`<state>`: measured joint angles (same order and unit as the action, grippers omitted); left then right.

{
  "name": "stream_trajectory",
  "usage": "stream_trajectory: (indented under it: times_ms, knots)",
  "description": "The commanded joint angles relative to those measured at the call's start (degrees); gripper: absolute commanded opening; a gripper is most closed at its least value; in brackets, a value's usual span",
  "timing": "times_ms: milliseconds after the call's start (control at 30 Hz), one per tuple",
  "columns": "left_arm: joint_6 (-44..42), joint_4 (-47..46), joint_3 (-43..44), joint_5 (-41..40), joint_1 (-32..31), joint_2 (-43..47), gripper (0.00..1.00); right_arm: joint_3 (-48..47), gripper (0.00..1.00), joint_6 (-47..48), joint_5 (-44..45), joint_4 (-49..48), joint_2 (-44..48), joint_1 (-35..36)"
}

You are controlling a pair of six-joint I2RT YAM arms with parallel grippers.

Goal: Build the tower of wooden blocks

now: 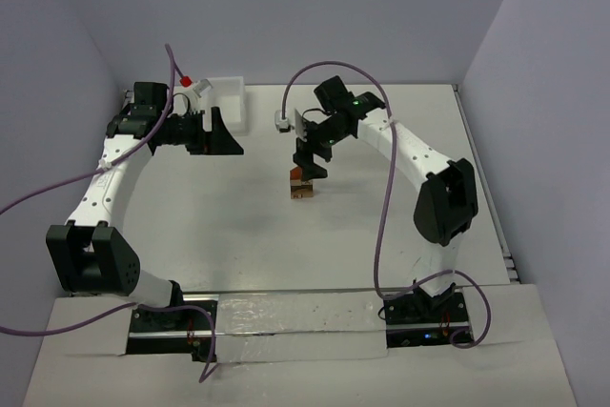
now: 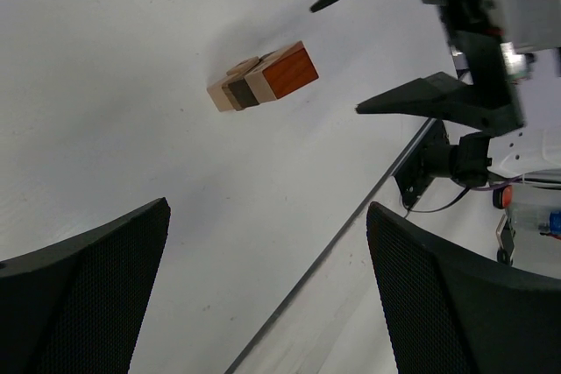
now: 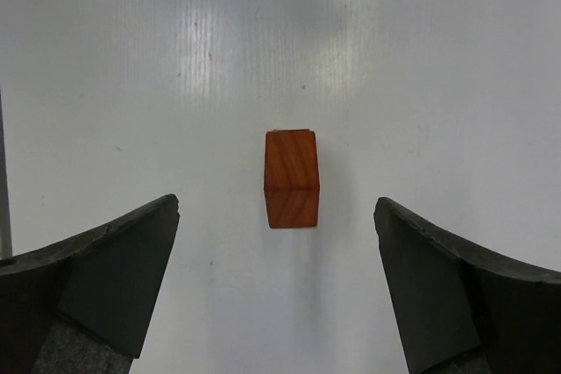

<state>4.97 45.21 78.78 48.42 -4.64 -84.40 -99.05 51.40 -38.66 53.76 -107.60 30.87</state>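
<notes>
**Fig.** Short wood block tower [image 1: 303,186] of light tan, dark brown & reddish-brown pieces is standing on the white counter [image 1: 238,235], approx. mid-counter and toward its far half. It is to the right of the white rectangular plastic bin [image 1: 227,97], which is sitting at the far edge. L wrist view: the tower [image 2: 263,78] is showing tan at the base, a dark brown layer above it and the reddish-brown block on top. R wrist view, looking straight down: only that reddish-brown top [image 3: 292,179] is showing, w/ bare counter all round it. R hand [image 1: 310,171] is hovering right over the tower w/ its two black fingers spread wide, one to each side. The fingers are not touching the wood and are holding nothing. L hand [image 1: 227,135] is hanging just beside the bin, well apart from the tower and pointing toward it. It is likewise gaping fully, w/ nothing btwn its fingers [image 2: 96,286].
</notes>
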Motion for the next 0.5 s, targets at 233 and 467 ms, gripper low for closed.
stream_trajectory:
  times_ms: [233,467]
  knots:
    - [-3.4,-1.6,5.4,-2.1,8.3,2.7,0.99,6.4,1.00,-20.5,0.6,-15.7,25.0,-5.4]
    - [1.2,-10.7,-2.7,-7.8,13.0,8.5,0.99,25.5,1.00,-42.8,10.9,-30.5,37.6,-22.8]
